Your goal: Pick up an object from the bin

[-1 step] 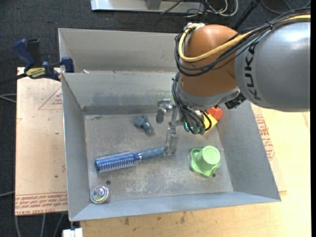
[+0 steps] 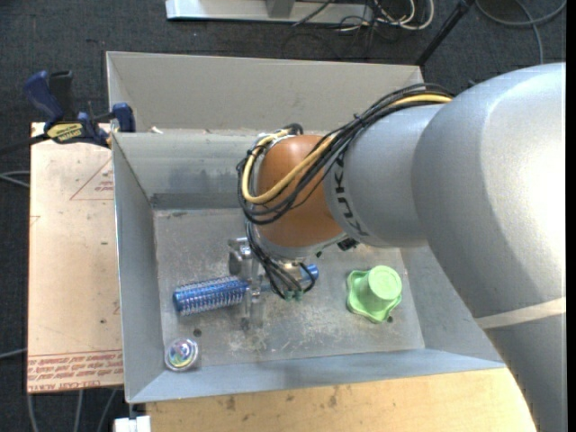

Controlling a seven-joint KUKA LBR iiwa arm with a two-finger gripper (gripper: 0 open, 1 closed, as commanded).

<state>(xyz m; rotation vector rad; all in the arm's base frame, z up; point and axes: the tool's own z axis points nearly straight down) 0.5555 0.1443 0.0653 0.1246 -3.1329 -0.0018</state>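
My gripper point(image 2: 251, 299) hangs low over the middle of the bin floor, under the orange wrist cover. It stands right at the right end of a blue ribbed roller point(image 2: 207, 296), which lies flat and points left. Whether it touches the roller I cannot tell. A light green plastic piece with a round top point(image 2: 373, 292) sits on the floor to the gripper's right, well apart from it.
A small round shiny disc point(image 2: 181, 355) lies in the bin's front left corner. The arm and its cables cover the back right part of the bin. Bare floor shows in front of the gripper and along the left wall.
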